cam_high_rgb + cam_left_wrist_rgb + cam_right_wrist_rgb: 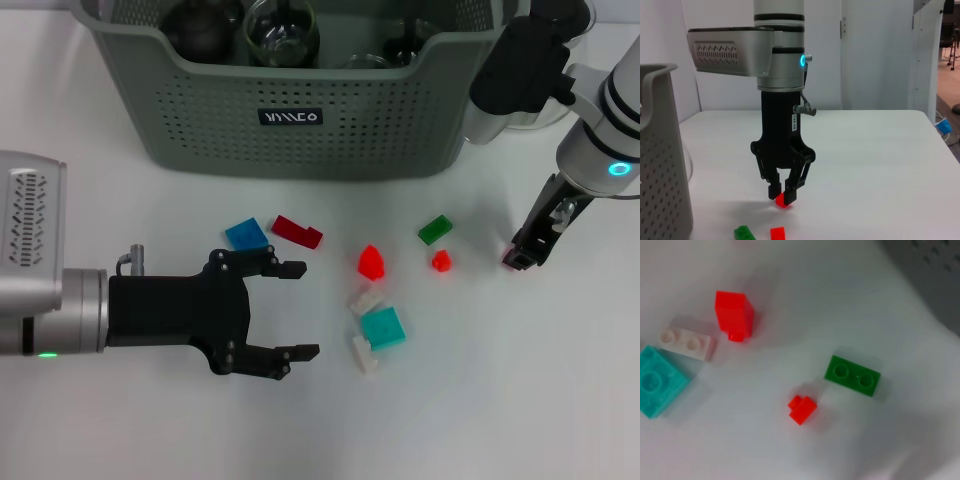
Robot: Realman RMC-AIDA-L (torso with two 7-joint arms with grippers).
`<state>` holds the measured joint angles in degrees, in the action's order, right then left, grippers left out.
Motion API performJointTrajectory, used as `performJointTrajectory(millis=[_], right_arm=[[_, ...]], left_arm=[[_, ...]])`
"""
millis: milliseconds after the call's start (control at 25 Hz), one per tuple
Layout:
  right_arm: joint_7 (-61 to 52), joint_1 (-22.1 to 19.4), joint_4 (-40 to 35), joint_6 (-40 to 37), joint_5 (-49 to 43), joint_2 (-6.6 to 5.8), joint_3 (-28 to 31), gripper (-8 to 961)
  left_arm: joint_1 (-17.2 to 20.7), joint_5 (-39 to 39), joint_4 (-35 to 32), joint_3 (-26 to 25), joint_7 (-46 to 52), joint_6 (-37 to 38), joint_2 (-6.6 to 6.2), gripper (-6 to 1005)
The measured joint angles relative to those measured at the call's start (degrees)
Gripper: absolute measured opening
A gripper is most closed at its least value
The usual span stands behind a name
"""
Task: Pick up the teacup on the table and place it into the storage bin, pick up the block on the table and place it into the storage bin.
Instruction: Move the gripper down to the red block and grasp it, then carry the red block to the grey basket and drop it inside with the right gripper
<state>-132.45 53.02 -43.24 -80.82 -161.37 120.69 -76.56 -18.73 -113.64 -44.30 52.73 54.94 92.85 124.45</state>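
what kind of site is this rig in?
Probably a lab or office test room: plain white table, scattered toy blocks such as the green block, a storage bin, and white partition walls behind.

Scattered blocks (pixel 380 327) crowd the table (pixel 140 430) before the storage bin (pixel 290 120); elsewhere open.

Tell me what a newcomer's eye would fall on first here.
The scatter of bright blocks on the white table: blue, dark red, green, teal. Behind them, the grey-green storage bin holding glassware. The left gripper hangs open beside the blocks; the right gripper is down at the table on a small red block.
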Motion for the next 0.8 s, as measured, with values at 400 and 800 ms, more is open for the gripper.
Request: performJointTrajectory(millis=[400,800], right_arm=[[0.0,-0.24,0.0,0.19,0.0,0.07,-0.43,270],[0.91,-1.88,-9.55,-6.67,5.98,-0.48,0.76,206]], left_arm=[[0.02,0.0,0.01,-0.01,0.05,-0.12,0.0,861],[0.12,-0.01,0.01,-1.3,0.11,0.17,0.0,862]])
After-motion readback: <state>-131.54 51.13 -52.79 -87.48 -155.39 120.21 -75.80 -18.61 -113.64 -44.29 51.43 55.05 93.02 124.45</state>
